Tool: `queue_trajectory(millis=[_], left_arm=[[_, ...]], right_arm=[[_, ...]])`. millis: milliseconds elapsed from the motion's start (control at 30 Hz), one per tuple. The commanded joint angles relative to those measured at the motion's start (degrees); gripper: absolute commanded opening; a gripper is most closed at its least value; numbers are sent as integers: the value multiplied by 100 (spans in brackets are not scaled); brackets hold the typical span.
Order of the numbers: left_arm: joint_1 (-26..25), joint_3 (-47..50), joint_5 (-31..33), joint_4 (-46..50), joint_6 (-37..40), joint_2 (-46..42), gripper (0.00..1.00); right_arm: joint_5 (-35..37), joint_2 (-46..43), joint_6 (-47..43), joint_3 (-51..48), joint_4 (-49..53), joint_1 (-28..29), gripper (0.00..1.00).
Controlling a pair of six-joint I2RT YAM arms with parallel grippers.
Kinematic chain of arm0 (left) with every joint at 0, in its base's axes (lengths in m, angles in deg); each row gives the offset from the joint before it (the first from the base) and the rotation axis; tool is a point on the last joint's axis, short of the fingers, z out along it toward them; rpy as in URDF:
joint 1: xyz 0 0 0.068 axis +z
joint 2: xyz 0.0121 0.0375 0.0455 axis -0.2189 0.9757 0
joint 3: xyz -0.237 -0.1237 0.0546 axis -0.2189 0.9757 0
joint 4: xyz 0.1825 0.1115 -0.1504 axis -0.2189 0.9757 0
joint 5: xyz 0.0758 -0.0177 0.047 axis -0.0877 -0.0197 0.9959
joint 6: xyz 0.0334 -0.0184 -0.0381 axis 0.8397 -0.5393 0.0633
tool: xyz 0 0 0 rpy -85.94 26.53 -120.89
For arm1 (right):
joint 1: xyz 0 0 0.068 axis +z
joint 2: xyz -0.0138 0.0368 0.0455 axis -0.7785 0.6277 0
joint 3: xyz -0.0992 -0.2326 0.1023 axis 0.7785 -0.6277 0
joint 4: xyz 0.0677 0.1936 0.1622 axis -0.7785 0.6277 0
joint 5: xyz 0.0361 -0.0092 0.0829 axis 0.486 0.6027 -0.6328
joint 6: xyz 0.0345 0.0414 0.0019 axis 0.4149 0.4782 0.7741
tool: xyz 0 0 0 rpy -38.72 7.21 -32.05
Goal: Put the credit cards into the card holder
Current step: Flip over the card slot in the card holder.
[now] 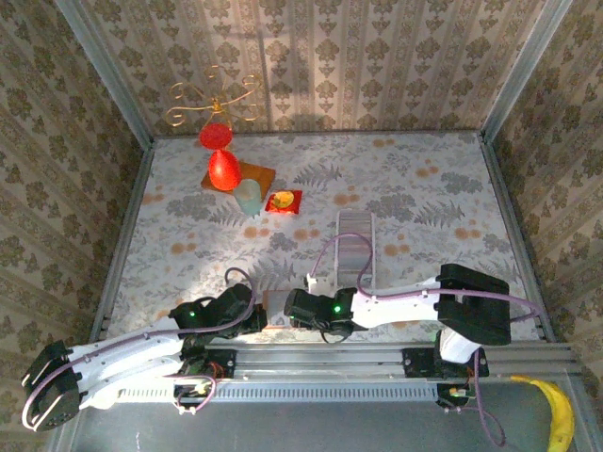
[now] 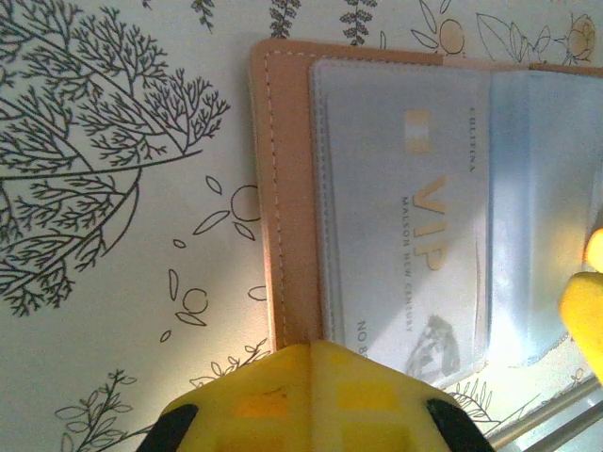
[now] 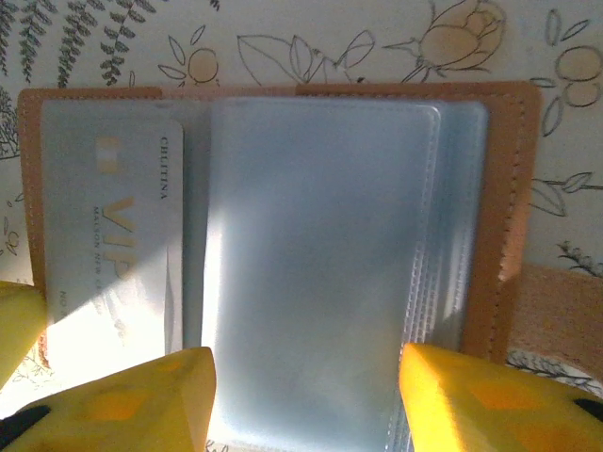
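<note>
Card holder (image 3: 513, 235) open, 1 credit card (image 3: 113, 217) inside | arms (image 1: 396, 306) low, converging — left pincer (image 2: 311, 363) shut, right pincer (image 3: 306, 395) half-open

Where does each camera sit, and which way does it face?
Top external: above and behind the left arm and right arm, both shown, facing down on the floral table.
Left wrist: on its arm, facing down at the pinkish-tan folding card holder; shut left hand at bottom.
Right wrist: on its arm, facing the holder's clear sleeves; open right hand.
Both wrist views share the grey VIP card.
</note>
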Motion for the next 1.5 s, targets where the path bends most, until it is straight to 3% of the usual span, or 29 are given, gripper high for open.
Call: queue_trajectory(millis=[0, 400, 1467], left_arm=[[-68, 19, 74, 127, -91, -44, 4], [-84, 69, 96, 101, -136, -44, 4], [-98, 71, 280, 148, -237, -399, 9]], right_arm=[[173, 126, 74, 155, -25, 47, 55], [98, 2, 363, -108, -838, 47, 56], [-327, 354, 454, 48, -1820, -41, 55]])
